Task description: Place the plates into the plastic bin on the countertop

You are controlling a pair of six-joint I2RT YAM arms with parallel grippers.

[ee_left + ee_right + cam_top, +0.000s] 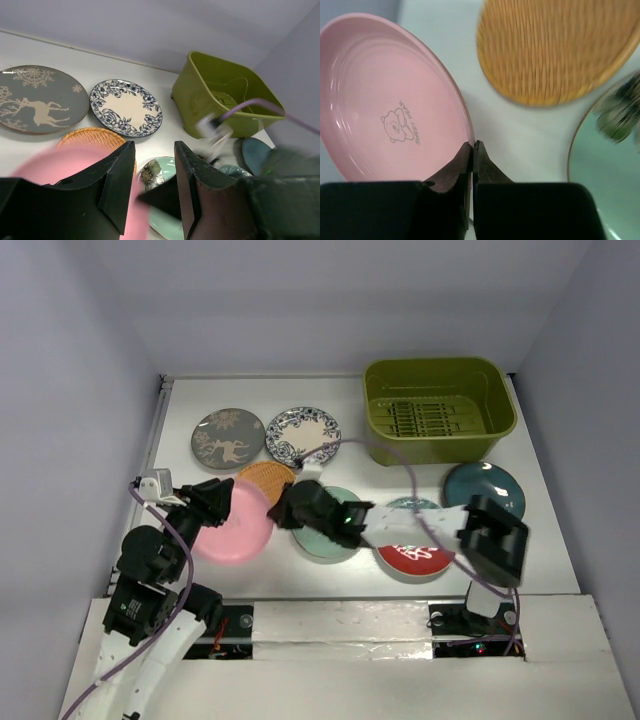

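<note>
The pink plate is held in the air over the front left of the countertop. My right gripper is shut, its tips pinched on the pink plate's right rim. My left gripper hovers open over the plate's left side; the blurred pink plate shows under its left finger. The olive-green plastic bin stands at the back right, with no plate visible inside.
Around the pink plate lie a grey deer plate, a blue floral plate, an orange textured plate, a mint green plate, a red-and-teal plate and a dark teal plate. White walls enclose the countertop.
</note>
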